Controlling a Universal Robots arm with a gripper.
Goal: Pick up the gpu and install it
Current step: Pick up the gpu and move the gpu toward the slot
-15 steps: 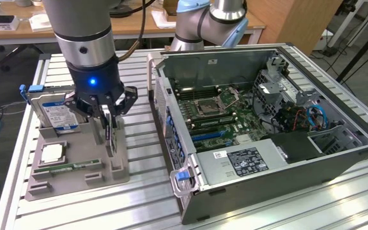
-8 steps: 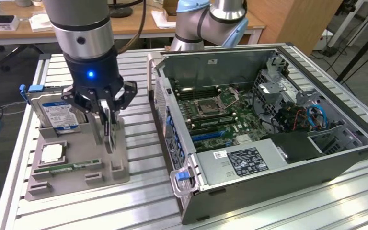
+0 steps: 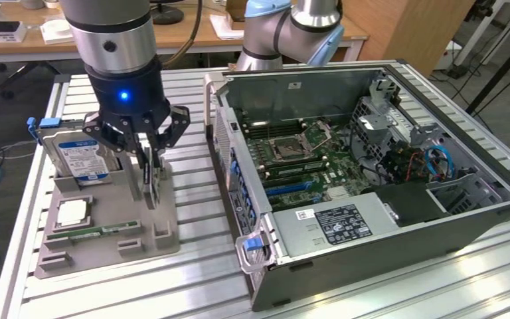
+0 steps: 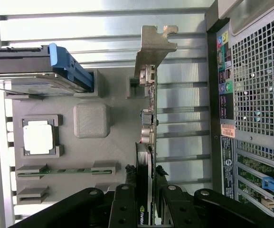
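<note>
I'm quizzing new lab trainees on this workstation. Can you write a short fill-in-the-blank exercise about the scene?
1. The gripper is closed on the gpu, which hangs ___ above the gray holder.
2. The hard drive has a ___ handle.
3. The computer case sits to the exterior view's ___ of the holder.
Missing words: upright; blue; right.

the gripper grips the upper edge of the gpu, which hangs upright above a grey holder on the table. just beside the gripper, toward the exterior view's left, stands a hard drive; an open computer case sits on its other side.
</note>
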